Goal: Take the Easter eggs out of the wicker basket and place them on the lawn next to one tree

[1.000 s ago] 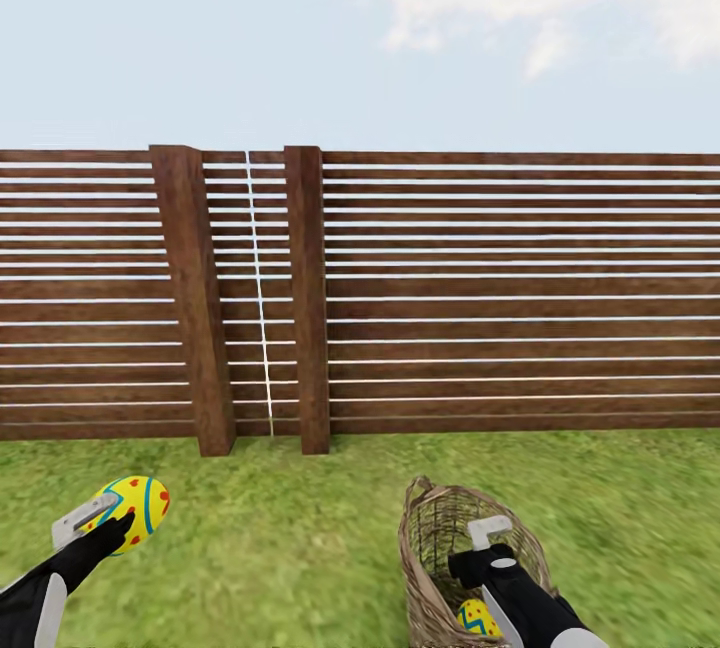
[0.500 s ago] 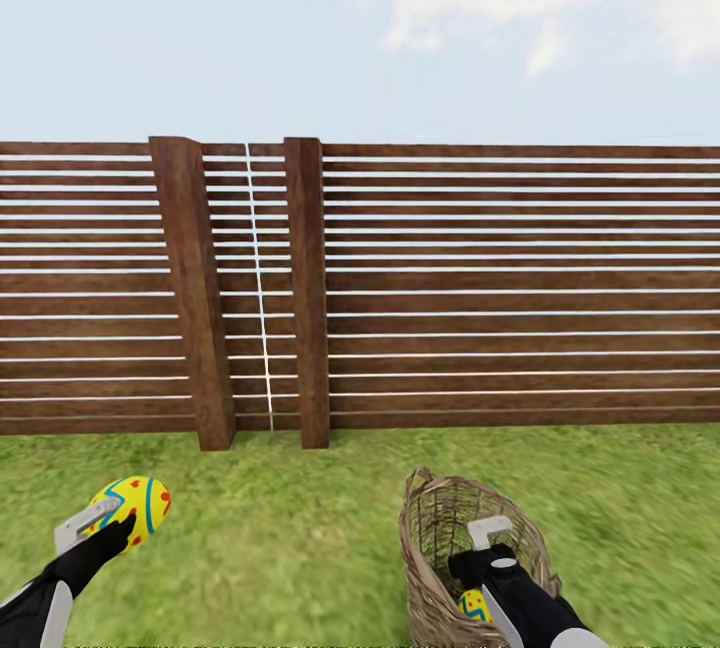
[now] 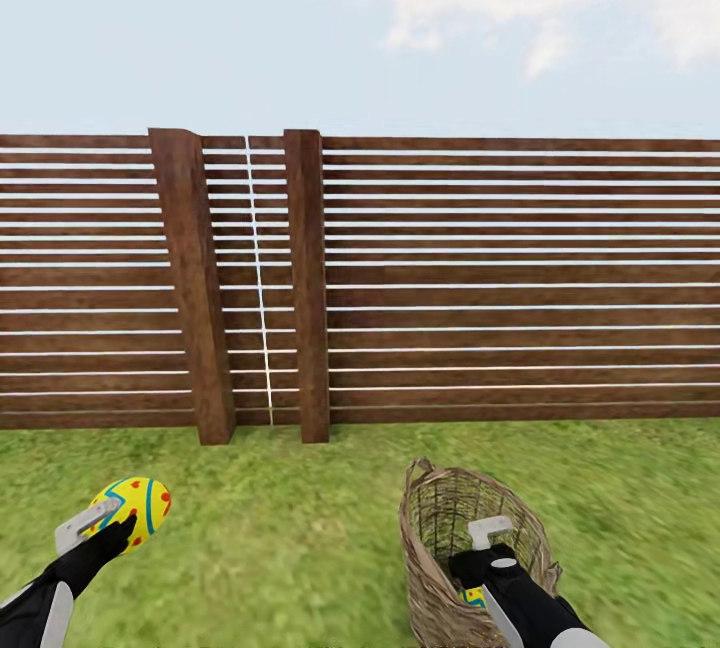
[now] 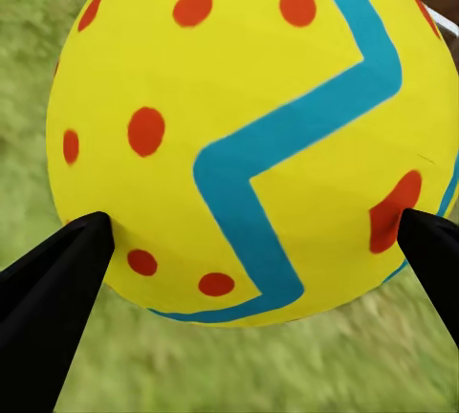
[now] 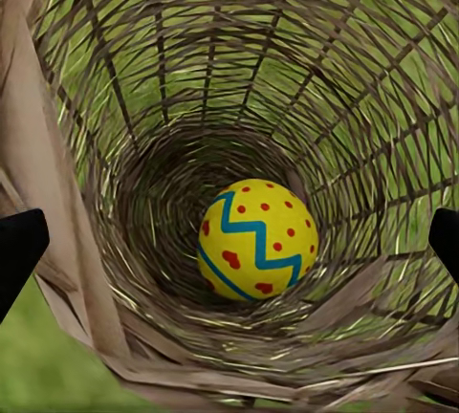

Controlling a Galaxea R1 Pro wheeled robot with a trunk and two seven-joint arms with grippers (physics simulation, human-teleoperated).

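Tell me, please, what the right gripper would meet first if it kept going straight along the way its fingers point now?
Most likely the egg lying at the bottom of the basket. The right gripper looks straight down into the open basket with its fingers spread wide, and nothing lies between them and the egg, though depth is hard to judge.

Head view tipping down a touch: fence [image 3: 450, 278] sitting higher in frame, wicker basket [image 3: 470, 548] higher too, more lawn [image 3: 290, 528] showing ahead. Egg [image 3: 472, 596] in the basket now nearly hidden behind the right gripper [image 3: 487, 535].
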